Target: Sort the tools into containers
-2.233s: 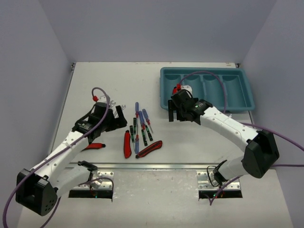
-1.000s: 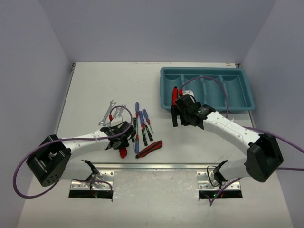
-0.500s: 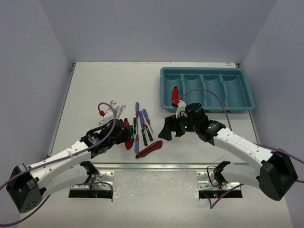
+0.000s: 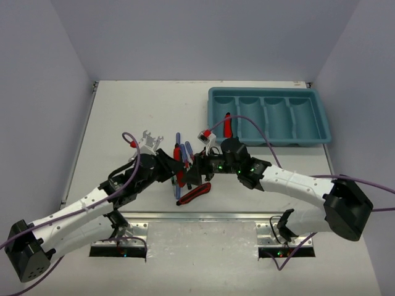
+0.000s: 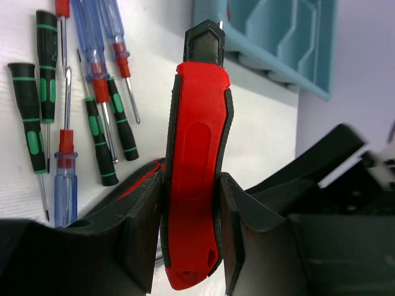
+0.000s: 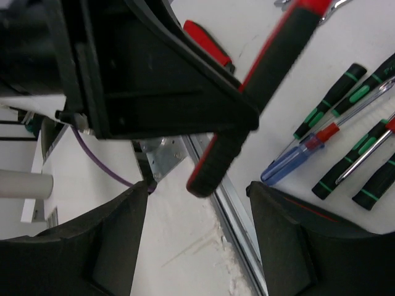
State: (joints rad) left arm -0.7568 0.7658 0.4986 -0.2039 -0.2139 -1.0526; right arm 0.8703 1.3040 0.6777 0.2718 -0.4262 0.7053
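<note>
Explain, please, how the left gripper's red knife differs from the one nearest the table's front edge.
The held knife is clamped between the left gripper's fingers; the front knife lies free. The held knife runs front-to-back; the front knife slants. Both are red and black.

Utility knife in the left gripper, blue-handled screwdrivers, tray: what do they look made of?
The utility knife: red body looks like smooth moulded plastic with a faint sheen; black edging is probably a rubbery grip, can't confirm. The blue-handled screwdrivers: translucent plastic handles, the shaft shows through; thin metal shafts. The tray: teal moulded plastic, rounded compartment walls, dull finish.
</note>
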